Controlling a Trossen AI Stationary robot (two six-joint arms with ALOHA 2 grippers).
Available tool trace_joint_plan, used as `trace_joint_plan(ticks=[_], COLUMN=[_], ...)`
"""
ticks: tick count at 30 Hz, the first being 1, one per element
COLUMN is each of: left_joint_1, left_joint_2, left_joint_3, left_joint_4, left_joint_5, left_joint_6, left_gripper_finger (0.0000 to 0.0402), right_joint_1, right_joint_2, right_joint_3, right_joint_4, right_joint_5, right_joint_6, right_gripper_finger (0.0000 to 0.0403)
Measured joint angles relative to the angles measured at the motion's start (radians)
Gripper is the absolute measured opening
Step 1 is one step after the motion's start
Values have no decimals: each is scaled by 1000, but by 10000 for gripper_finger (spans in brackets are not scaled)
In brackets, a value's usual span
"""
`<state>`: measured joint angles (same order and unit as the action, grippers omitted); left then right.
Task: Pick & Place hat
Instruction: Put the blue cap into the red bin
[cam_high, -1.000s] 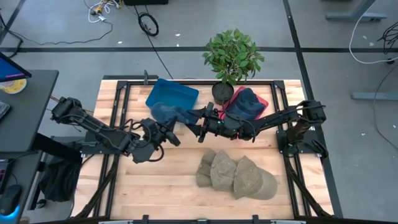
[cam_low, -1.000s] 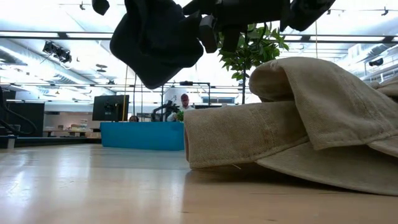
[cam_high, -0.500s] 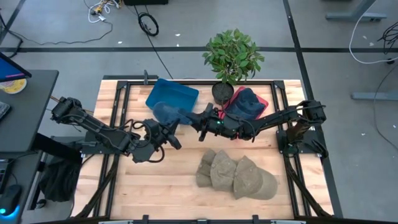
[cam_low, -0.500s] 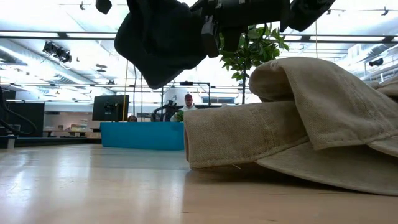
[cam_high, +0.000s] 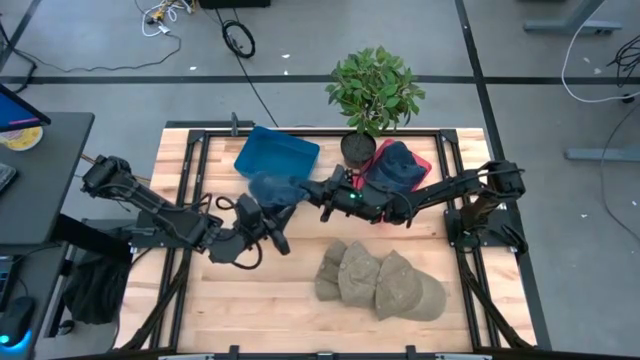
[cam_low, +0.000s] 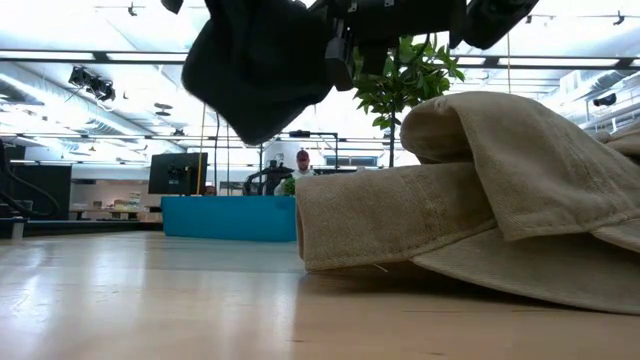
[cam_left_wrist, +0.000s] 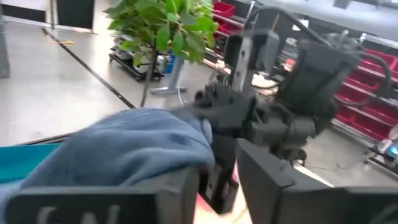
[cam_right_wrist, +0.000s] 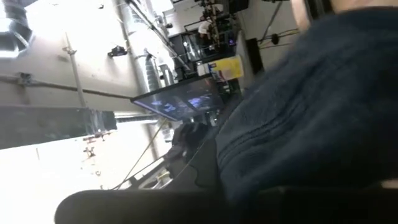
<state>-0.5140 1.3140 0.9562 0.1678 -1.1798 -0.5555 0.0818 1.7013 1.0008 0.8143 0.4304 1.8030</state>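
A blue hat (cam_high: 277, 187) hangs in the air above the table's middle, just on the near side of the blue bin (cam_high: 278, 152). My right gripper (cam_high: 319, 192) reaches in from the table's right and is shut on the hat. In the low view the hat (cam_low: 258, 62) shows as a dark lump under that gripper (cam_low: 350, 40). My left gripper (cam_high: 272, 226) stands open a little to the near side of the hat. Its two fingers (cam_left_wrist: 273, 180) show below the hat (cam_left_wrist: 124, 149) in the left wrist view. My right gripper pinches the hat's right-hand edge (cam_left_wrist: 203, 128) between its two fingers. It comes in about level from the table's right. The hat is lifted clear of the table and sags below and to the left of the fingers.
Several tan hats (cam_high: 380, 282) lie in a heap on the near right of the table. More hats sit piled on a red thing (cam_high: 396, 168) at the far right, beside a potted plant (cam_high: 374, 92). Bare wood lies at the near left (cam_high: 230, 300).
My right gripper has shut on the blue hat's right edge. My left gripper has opened, let go of the hat and drawn back toward the table's near edge. The hat stays in the air, held by the right gripper alone.
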Motion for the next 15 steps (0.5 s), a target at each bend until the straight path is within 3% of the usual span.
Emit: trace_joint_plan(ticks=[7,15], left_joint_1=[-58,-131], left_joint_2=[-43,-145], left_joint_3=[-1,-1], left_joint_4=[-6,-3], left_joint_5=[12,9], left_joint_6=[4,108], left_gripper_finger=[212,263], right_joint_1=[-6,-37], right_joint_2=[-51,-143], right_joint_3=[0,0], right_joint_4=[-24,-187], right_joint_5=[-28,-283], right_joint_6=[-98,-222], right_gripper_finger=[1,1])
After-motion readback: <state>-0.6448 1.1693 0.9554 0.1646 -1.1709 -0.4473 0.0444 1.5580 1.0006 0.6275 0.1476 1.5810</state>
